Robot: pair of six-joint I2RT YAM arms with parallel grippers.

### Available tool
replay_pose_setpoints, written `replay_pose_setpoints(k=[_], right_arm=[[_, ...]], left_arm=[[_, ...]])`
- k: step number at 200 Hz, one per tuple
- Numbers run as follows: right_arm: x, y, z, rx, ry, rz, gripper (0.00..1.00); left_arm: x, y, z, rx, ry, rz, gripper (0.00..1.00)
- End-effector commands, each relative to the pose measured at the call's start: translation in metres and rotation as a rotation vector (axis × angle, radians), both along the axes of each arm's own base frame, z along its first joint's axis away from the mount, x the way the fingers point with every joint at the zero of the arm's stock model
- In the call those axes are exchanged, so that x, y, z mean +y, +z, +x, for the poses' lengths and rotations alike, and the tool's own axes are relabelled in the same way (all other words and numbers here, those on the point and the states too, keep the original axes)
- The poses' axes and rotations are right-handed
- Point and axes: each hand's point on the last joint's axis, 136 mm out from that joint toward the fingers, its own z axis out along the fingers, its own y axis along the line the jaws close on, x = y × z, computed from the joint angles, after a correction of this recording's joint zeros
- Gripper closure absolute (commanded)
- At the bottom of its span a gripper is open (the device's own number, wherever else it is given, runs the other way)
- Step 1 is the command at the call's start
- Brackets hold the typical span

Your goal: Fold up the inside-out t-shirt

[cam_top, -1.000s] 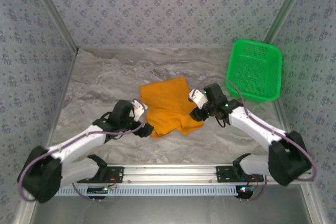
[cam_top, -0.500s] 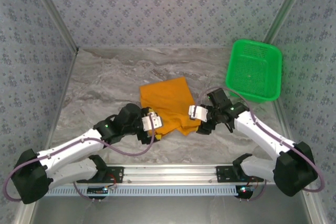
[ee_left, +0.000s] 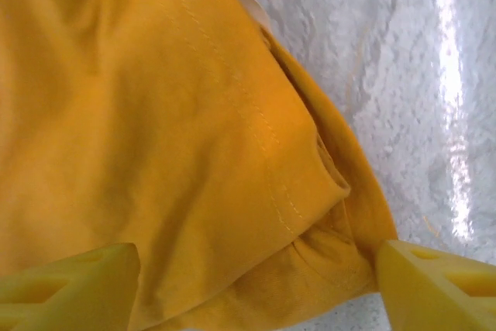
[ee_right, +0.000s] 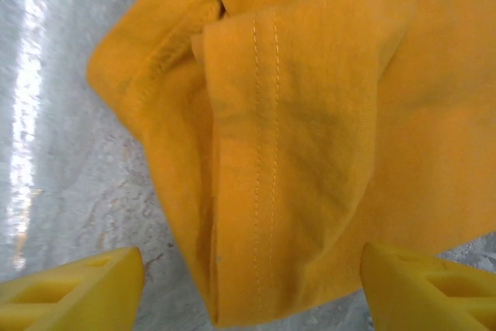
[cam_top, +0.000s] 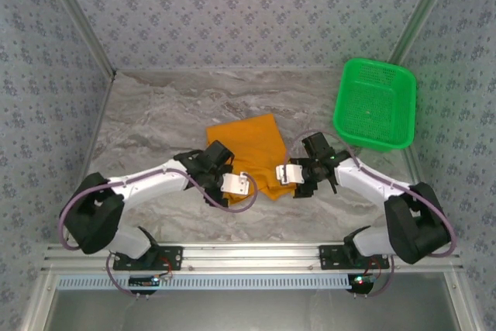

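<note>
Two pincers: both stand open with nothing held. The left pincer is at the near-left corner of the shirt, and the right pincer is at the near-right corner.
Shirt: it lies mid-worktop as a rough folded rectangle, with its near edge bunched. The basket is well apart at the far right.
Left wrist view: the left pincer straddles a rounded corner of the shirt, where a stitched hem overlaps a lower layer.
Right wrist view: the right pincer straddles a double-stitched hem on the shirt. An under-layer sticks out to the left of that hem.
Step, as judged: both arms seem poised to pinch the near corners for another fold.
Risk, layers: a shallow close may catch only the top hem. The under-layers would then stay on the worktop and the fold would split open.
Risk, uneven pull: if one pincer bites before the other, or higher up, the near edge will probably skew and the rectangle will twist.
Risk, slip: the cloth looks soft and wrinkly, so a thin pinch near the edge could slide out on the lift.
Risk, scrape: tips that come down too hard on the worktop could push the corner into a lump instead of getting under it.
Risk, drag: lifting too low could tow the whole shirt across the worktop and undo the folds it already has.
Safeguard: seat both tips past the stacked hems, then close and lift both together.
</note>
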Motion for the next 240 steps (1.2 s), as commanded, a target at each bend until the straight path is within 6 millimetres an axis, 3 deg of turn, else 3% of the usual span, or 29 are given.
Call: replay_pose_setpoints(k=[1, 17, 29, 52, 90, 102, 110, 120, 133, 137, 159, 168, 197, 220, 240], right_arm=[[-0.001, -0.015, 0.013, -0.062, 0.04, -0.075, 0.27], [0.002, -0.021, 0.008, -0.039, 0.066, -0.081, 0.28], [0.005, -0.021, 0.003, -0.014, 0.077, -0.069, 0.3], [-0.003, -0.029, -0.004, -0.004, 0.088, -0.129, 0.3], [-0.001, -0.036, 0.0, -0.036, 0.069, -0.143, 0.34], [-0.001, -0.037, 0.0, -0.017, 0.046, -0.15, 0.48], [-0.005, -0.039, 0.002, -0.014, 0.022, -0.184, 0.64], [-0.012, -0.04, 0.003, -0.02, 0.003, -0.238, 0.73], [-0.016, -0.039, -0.001, -0.016, -0.005, -0.269, 0.95], [-0.016, -0.038, -0.005, -0.002, -0.001, -0.273, 1.0], [-0.022, -0.032, -0.04, 0.108, -0.033, -0.336, 1.0], [-0.032, -0.027, -0.066, 0.184, -0.035, -0.388, 1.0], [-0.027, 0.016, -0.132, 0.408, -0.066, -0.237, 1.0], [-0.021, 0.046, -0.149, 0.448, -0.091, -0.126, 1.0], [-0.019, 0.066, -0.167, 0.499, -0.076, -0.071, 1.0]], left_arm=[[-0.01, 0.004, 0.001, 0.027, -0.091, 0.018, 0.31], [-0.01, -0.004, -0.002, 0.066, -0.097, 0.036, 0.51], [-0.01, -0.01, -0.007, 0.08, -0.097, 0.037, 0.57], [-0.005, -0.022, -0.02, 0.093, -0.124, 0.068, 0.66], [-0.006, -0.032, -0.028, 0.121, -0.142, 0.087, 0.68], [-0.007, -0.033, -0.029, 0.131, -0.154, 0.087, 1.0], [-0.006, -0.033, -0.03, 0.14, -0.164, 0.102, 1.0], [-0.005, -0.029, -0.032, 0.152, -0.167, 0.112, 1.0], [-0.005, -0.016, -0.037, 0.154, -0.169, 0.084, 1.0], [-0.004, -0.011, -0.039, 0.149, -0.17, 0.069, 1.0], [-0.004, 0.02, -0.058, 0.124, -0.174, -0.046, 1.0], [-0.005, 0.035, -0.071, 0.135, -0.19, -0.102, 1.0], [0.0, 0.071, -0.117, 0.3, -0.219, -0.237, 1.0], [-0.001, 0.083, -0.14, 0.48, -0.195, -0.254, 1.0], [-0.01, 0.085, -0.132, 0.519, -0.136, -0.304, 1.0]])
